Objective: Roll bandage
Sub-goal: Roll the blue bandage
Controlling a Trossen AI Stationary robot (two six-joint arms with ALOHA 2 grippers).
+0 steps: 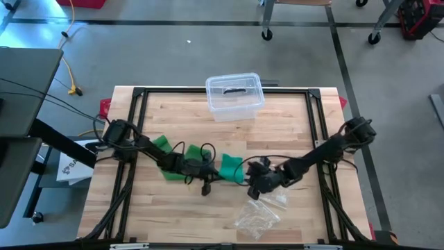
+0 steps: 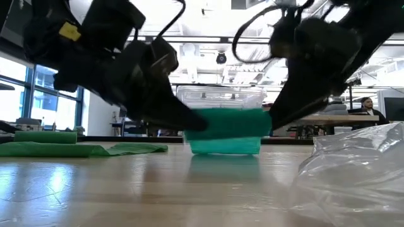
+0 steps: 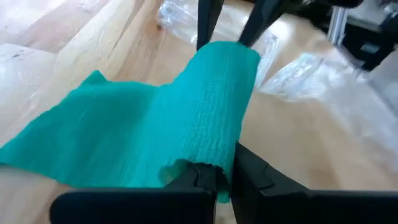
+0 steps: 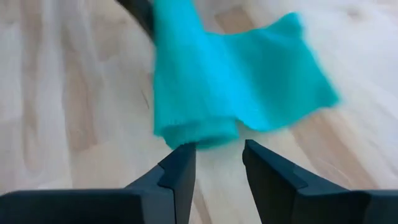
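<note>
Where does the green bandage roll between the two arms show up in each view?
High: the bandage roll lies mid-table between both grippers.
Low: centre, before the clear bin.
Left wrist: centre, left gripper pinching its near end.
Right wrist: upper centre.
Shared landmark: crinkled plastic wrap.

Bare surface [image 1: 173, 215] lies open below the left tool [image 1: 210, 175]. Crumpled plastic bag [image 1: 258, 215] crowds just beside the right tool [image 1: 251, 182]; clear lidded box [image 1: 234, 96] stands well beyond both.
</note>
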